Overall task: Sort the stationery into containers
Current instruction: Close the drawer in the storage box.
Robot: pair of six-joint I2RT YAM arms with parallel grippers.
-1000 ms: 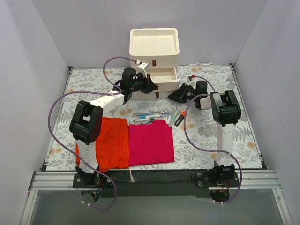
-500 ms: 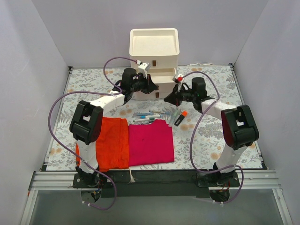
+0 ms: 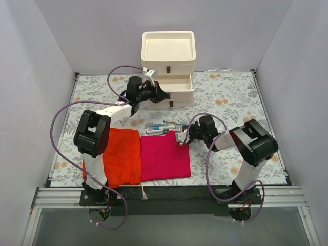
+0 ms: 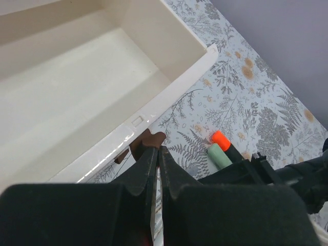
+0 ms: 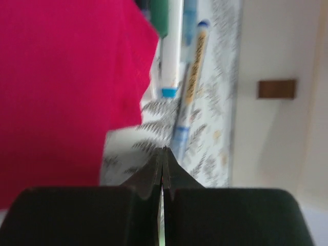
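Note:
The cream drawer unit (image 3: 168, 48) stands at the back; its middle drawer (image 3: 174, 81) is pulled out and empty inside (image 4: 77, 97). My left gripper (image 3: 160, 95) (image 4: 156, 148) is shut on that drawer's brown pull tab (image 4: 148, 138). Several pens (image 3: 161, 128) lie in front of the unit. My right gripper (image 3: 181, 137) (image 5: 163, 149) is shut and low by the magenta cloth's (image 3: 165, 156) far right corner, near a white pen (image 5: 170, 61) and a blue pen (image 5: 193, 77). The orange-capped highlighter (image 4: 221, 138) and a pale green pen (image 4: 219, 156) lie partly under my right arm. The round silvery item and tan piece are out of view.
An orange cloth (image 3: 124, 156) lies left of the magenta one near the front edge. The bottom drawer's tab (image 5: 277, 88) is shut in place. Grey walls enclose the floral table mat (image 3: 241, 102) on three sides.
My right arm swung from beside the drawer unit toward the front, down to the pens at the magenta cloth's corner. My left gripper stayed at the drawer, shifting slightly left.

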